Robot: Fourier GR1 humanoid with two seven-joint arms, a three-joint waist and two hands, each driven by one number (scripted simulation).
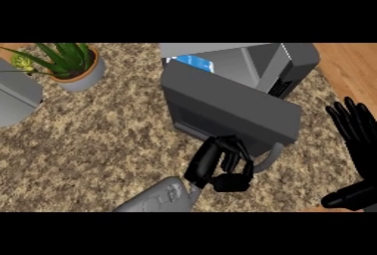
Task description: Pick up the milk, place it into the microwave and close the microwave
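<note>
Head view: steeply down on the bench (88, 144), speckled stone top.
Milk (195, 62): already inside the microwave (294, 62), only a blue and white part visible behind the door.
Step in hand: closing; door (232, 112) half swung, not yet shut.
Left robot hand (221, 164): fingers curled, holding nothing, pressed against lower door edge beside the handle (269, 159).
Right robot hand (357, 132): fingers apart and straight, resting at right edge.
Next move: probably push the door further toward the cavity.
Room: wide free bench at left; plant pot (77, 74) well apart.
</note>
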